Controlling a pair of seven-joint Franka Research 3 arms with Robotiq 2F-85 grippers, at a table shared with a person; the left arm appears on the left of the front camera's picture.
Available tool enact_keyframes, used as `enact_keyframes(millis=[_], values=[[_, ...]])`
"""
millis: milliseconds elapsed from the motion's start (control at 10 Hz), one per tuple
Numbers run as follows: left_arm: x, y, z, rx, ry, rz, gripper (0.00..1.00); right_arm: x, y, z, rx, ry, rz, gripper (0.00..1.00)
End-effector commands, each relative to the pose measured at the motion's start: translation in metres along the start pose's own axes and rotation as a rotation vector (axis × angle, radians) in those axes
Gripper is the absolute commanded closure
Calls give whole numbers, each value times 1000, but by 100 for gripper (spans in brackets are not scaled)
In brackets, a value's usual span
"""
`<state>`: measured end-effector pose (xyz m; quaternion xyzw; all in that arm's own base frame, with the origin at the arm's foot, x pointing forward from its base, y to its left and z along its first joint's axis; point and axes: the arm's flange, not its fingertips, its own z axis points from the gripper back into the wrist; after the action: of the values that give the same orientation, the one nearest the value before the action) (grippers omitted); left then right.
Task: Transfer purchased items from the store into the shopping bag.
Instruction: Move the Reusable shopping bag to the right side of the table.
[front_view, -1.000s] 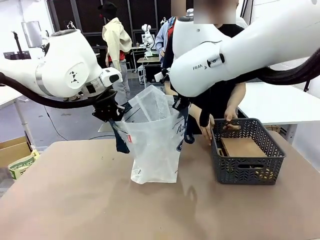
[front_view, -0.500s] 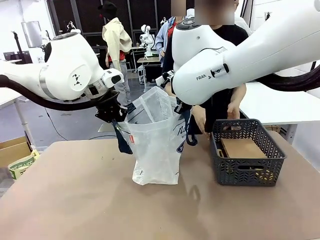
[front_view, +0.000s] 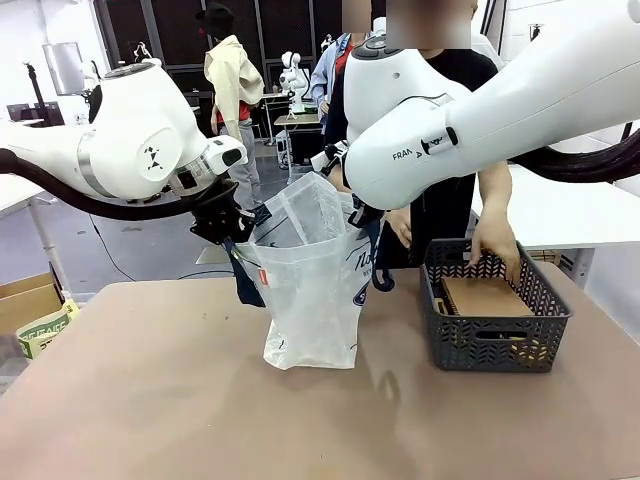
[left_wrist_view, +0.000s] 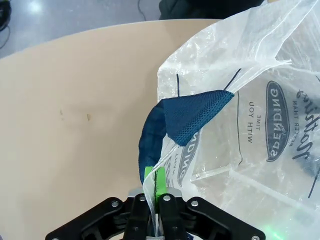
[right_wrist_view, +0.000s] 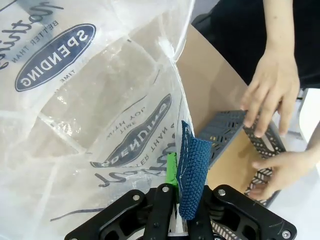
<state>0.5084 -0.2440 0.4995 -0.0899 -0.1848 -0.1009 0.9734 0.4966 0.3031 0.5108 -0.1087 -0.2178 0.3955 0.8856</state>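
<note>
So that things can be dropped in from above, the bag (front_view: 310, 300) is stood on the worktop (front_view: 150, 400) with its mouth pulled apart — one side is pinched by the left hand (left_wrist_view: 154, 182), the other by the right hand (right_wrist_view: 179, 192). Each hand is clamped tight on the plastic rim beside a navy handle (left_wrist_view: 172, 117), so the top is stretched wide while the base rests on the surface. Nothing can be made out inside the bag, though the crinkled plastic may hide something small.

Just to the right, near the bag but apart from it, a grey basket (front_view: 495, 345) is set. A brown cardboard piece (front_view: 485, 295) is seen lying in it, and a person's hand (front_view: 497, 248) is reached into its far corner, presumably for what is to be moved. Between basket and bag mouth the right arm (front_view: 480, 120) is hung low — the drop is likely to be made from the far side, around it.
</note>
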Motion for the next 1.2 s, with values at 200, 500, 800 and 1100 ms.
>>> enact_keyframes(millis=[200,500,800,1100], values=[[0,1,3,1,-4,5,100,1,0,-2,2,4,0,100],[0,1,3,1,-4,5,100,1,0,-2,2,4,0,100],[0,1,3,1,-4,5,100,1,0,-2,2,4,0,100],[0,1,3,1,-4,5,100,1,0,-2,2,4,0,100]])
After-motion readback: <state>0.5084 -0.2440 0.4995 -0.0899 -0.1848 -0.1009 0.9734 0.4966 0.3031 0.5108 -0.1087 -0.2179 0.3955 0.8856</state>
